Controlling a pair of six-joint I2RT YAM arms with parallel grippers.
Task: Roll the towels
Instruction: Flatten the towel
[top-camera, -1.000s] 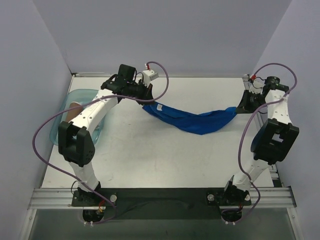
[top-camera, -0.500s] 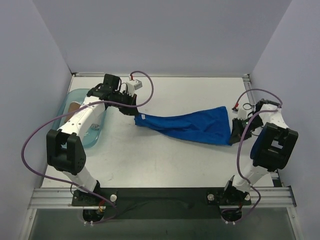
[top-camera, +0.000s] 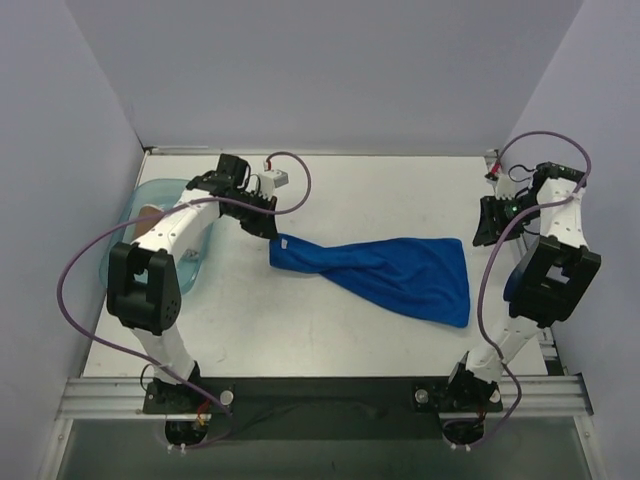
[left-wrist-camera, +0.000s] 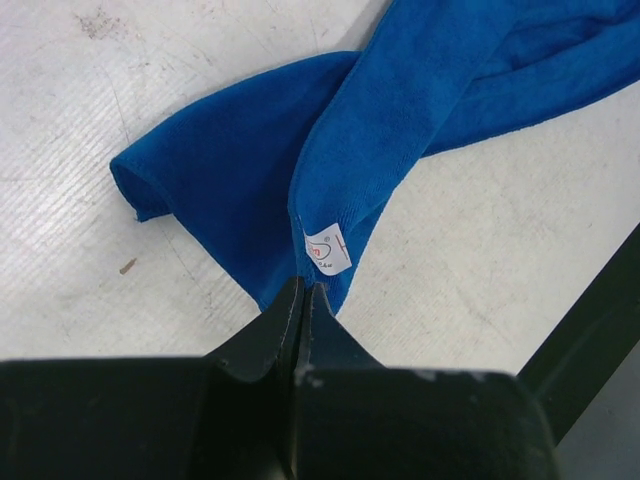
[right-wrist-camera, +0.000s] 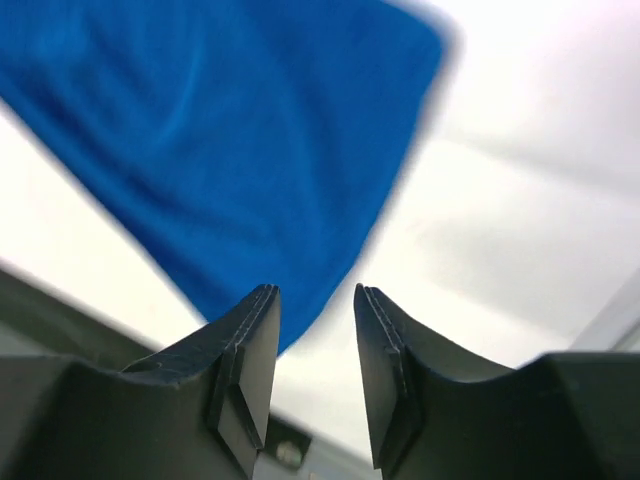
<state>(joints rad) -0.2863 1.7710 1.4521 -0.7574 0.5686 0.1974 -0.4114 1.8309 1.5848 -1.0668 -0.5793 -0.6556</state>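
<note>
- Left gripper (left-wrist-camera: 305, 296): the black fingers are pressed together on an edge of the royal-blue terry towel (left-wrist-camera: 250, 180). The pinch sits just below the small white printed tag (left-wrist-camera: 327, 250).
- Right gripper (right-wrist-camera: 315, 300): the black fingers stand a moderate gap apart with nothing between them. The blue cloth (right-wrist-camera: 200, 130) lies beyond the fingertips, blurred in this view.
- Near edge, overhead view: both arm bases are bolted to a silver aluminium rail (top-camera: 320, 392).
- White tabletop (top-camera: 300, 330): it carries the towel (top-camera: 400, 275) right of centre.
- Towel, right end: it is spread flat and wide, and its nearest corner points toward the right arm's base.
- Towel, left end: the cloth narrows and twists over itself, running up-left to a bunched end at the left gripper (top-camera: 272, 234).
- Right gripper (top-camera: 487, 226), overhead view: it hangs just beyond the towel's far right corner, close by but apart from it.
- Translucent teal plastic bin (top-camera: 130, 215): it sits at the left edge of the table, partly under the left arm. A tan item (top-camera: 148, 214) shows inside; what it is cannot be told.
- Purple cables (top-camera: 90, 260): they loop beside each arm.
- Lavender walls (top-camera: 330, 70): they close in the far side and both flanks.
</note>
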